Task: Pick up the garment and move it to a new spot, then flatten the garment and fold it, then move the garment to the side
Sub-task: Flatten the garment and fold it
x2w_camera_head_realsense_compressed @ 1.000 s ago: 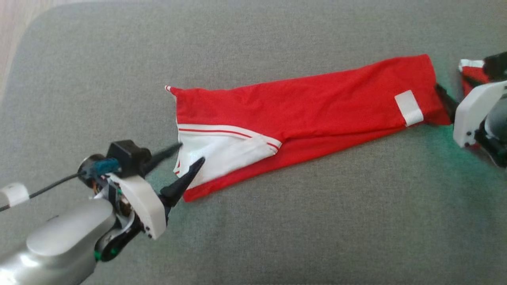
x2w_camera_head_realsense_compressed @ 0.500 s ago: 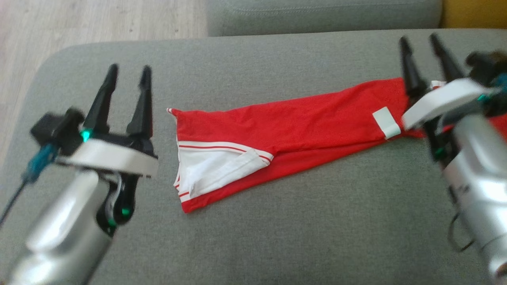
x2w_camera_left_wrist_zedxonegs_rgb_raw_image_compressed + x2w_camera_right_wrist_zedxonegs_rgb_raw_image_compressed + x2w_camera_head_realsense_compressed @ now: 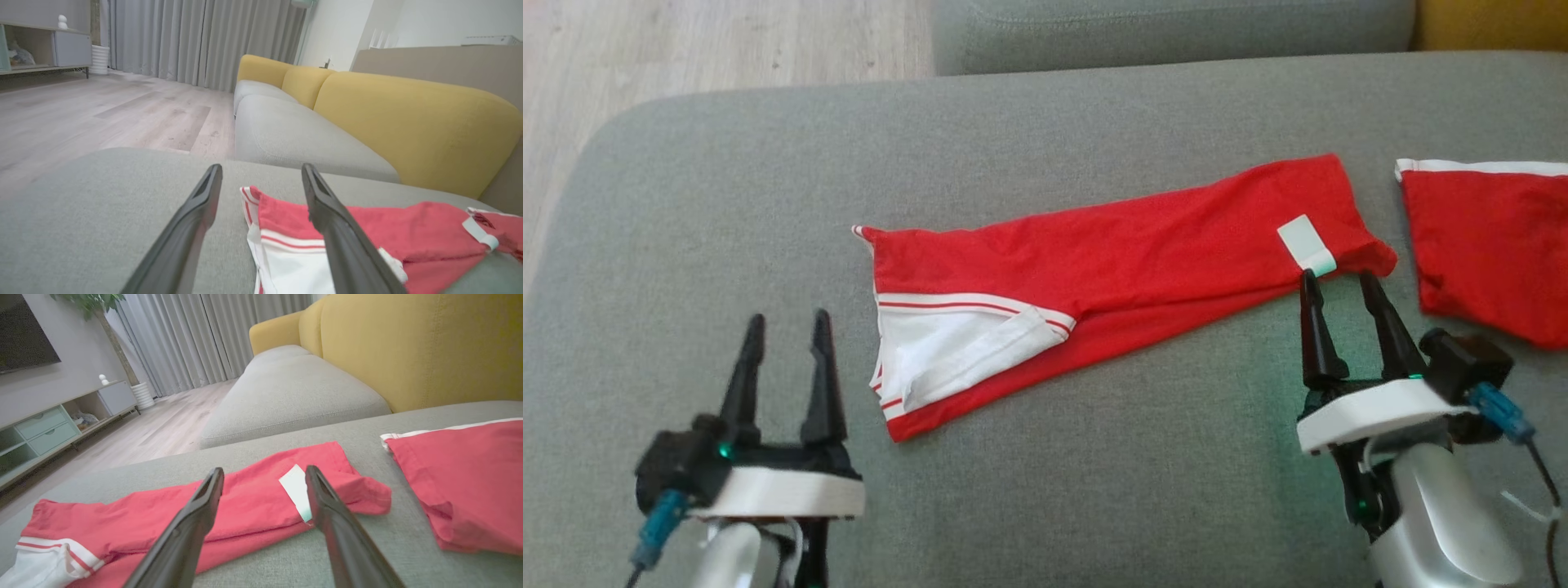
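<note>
The garment (image 3: 1143, 261) is red with a white striped panel at its left end and a white tag (image 3: 1307, 245) near its right end. It lies as a long folded band across the grey cushion (image 3: 1094, 474). My left gripper (image 3: 788, 322) stands open at the lower left, apart from the white end, with nothing between its fingers. My right gripper (image 3: 1338, 279) is open too, its tips just short of the tagged end. The left wrist view has the garment (image 3: 367, 228) beyond the left gripper (image 3: 261, 167). In the right wrist view the garment (image 3: 253, 506) lies ahead of the right gripper (image 3: 264, 470).
Another red cloth (image 3: 1486, 245) with a white edge lies apart at the right, also as the cloth (image 3: 470, 477) in the right wrist view. Wooden floor (image 3: 686, 49) lies beyond the cushion's left edge. A second grey cushion (image 3: 1176, 33) and a yellow backrest (image 3: 408, 122) are behind.
Both grippers were at the garment's two ends a second ago; they have drawn back toward the near edge and stand open. The camera has tilted, bringing in the floor and the far cushion.
</note>
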